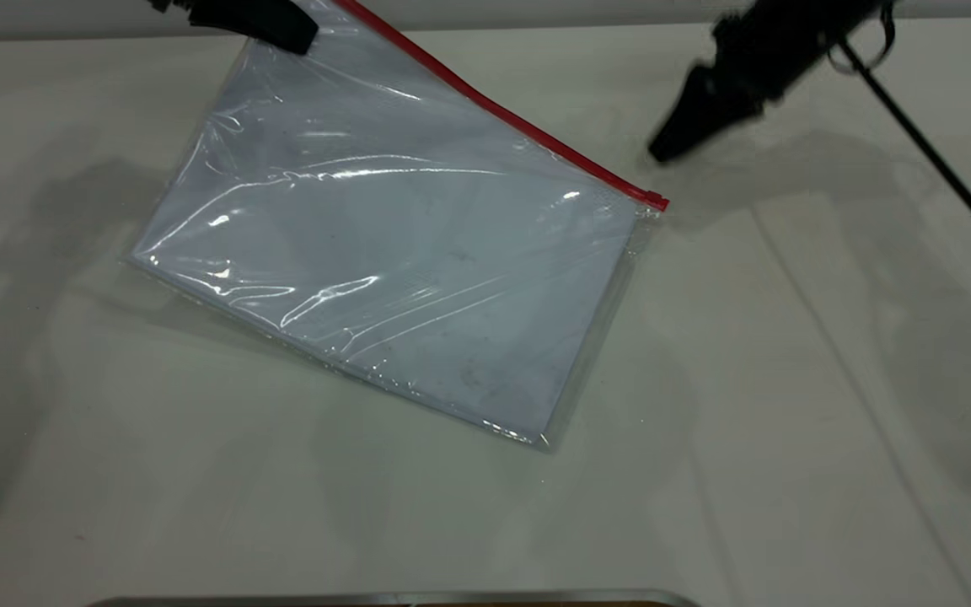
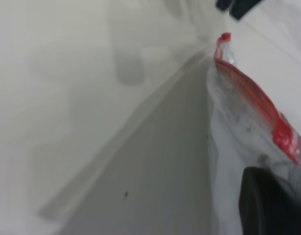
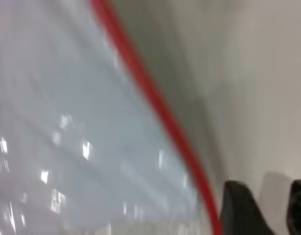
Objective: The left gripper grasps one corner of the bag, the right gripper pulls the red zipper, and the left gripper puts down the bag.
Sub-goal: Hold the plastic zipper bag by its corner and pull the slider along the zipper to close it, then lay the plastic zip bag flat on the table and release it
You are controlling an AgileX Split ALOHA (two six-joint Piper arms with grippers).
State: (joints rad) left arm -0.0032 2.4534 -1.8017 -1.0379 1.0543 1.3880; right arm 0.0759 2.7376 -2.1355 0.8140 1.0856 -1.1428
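Observation:
The bag [image 1: 393, 261], a clear pouch with white paper inside, lies slanted on the white table, and its far left corner is raised. The left gripper [image 1: 283, 29] is shut on that corner at the top edge of the exterior view. In the left wrist view one black finger [image 2: 268, 203] presses on the bag's plastic [image 2: 229, 147]. The red zipper [image 1: 502, 114] runs along the far long edge, with its slider tab [image 1: 657, 201] at the right end. The right gripper [image 1: 662, 152] hovers up and to the right of the slider, apart from it. Its fingers [image 3: 238, 210] stand open beside the red zipper [image 3: 155, 103].
A black cable [image 1: 941, 169] runs down from the right arm across the table's right side. A metal edge [image 1: 393, 598] shows at the near side of the table. The bare white table [image 1: 789, 421] spreads to the right of and in front of the bag.

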